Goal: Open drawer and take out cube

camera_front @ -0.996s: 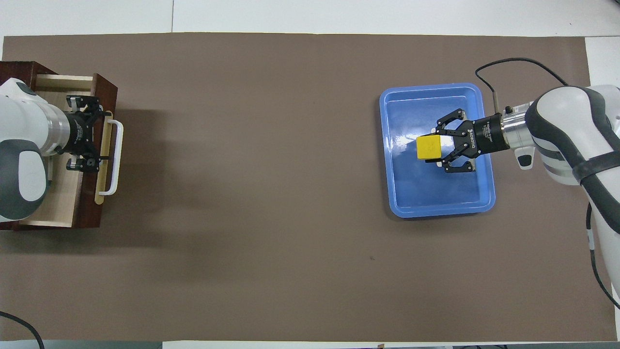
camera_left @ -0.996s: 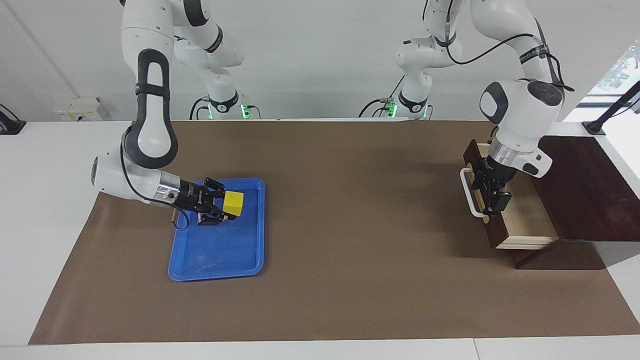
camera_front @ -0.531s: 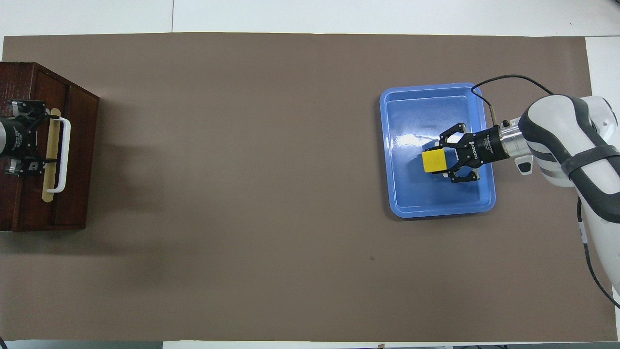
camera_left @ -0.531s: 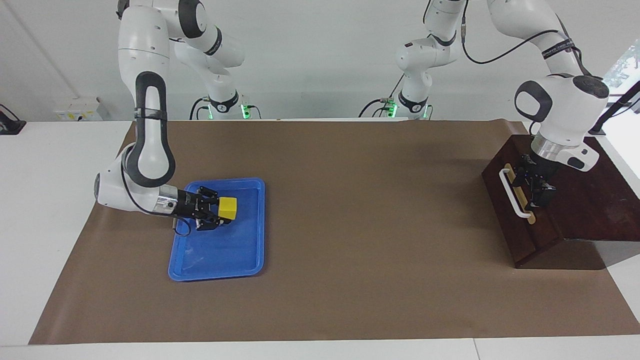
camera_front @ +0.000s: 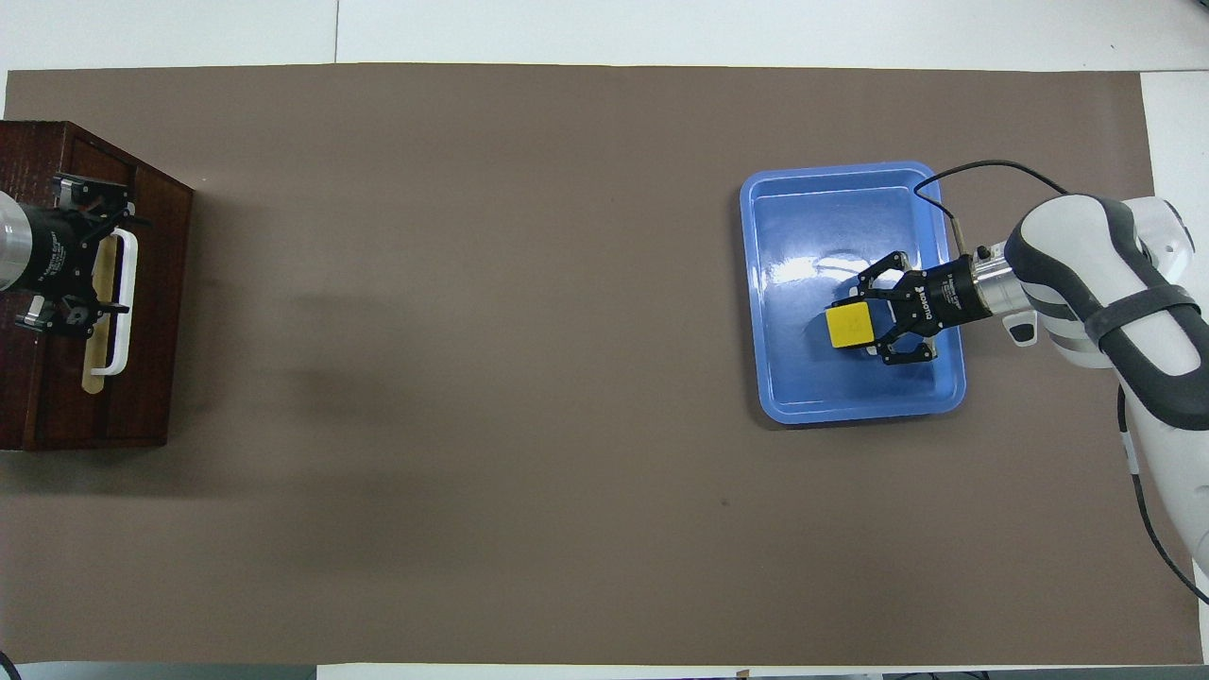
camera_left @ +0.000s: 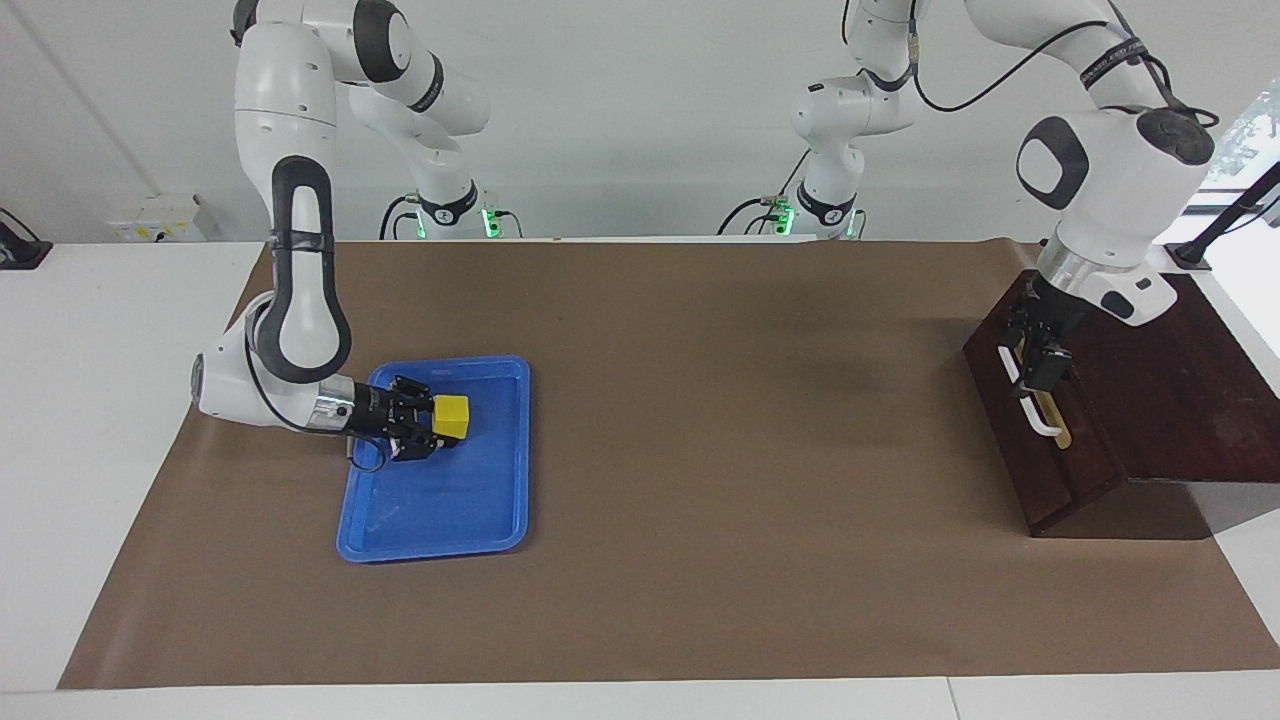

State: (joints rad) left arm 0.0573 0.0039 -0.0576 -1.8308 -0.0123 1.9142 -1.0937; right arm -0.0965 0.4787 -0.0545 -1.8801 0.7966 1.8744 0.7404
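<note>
Right hand [camera_left: 437,428] low, fingers clamped — left hand [camera_left: 1040,365] raised, fingers spread.

right end effector [camera_left: 432,432] gripping cube [camera_left: 451,416] over tray [camera_left: 490,500] | left end effector [camera_left: 1037,352] spread above drawer [camera_left: 1060,470] handle [camera_left: 1030,408]

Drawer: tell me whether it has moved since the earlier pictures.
Yes. The drawer slid back into its dark wooden cabinet; a second ago its pale interior showed, and now its front sits flush.
</note>
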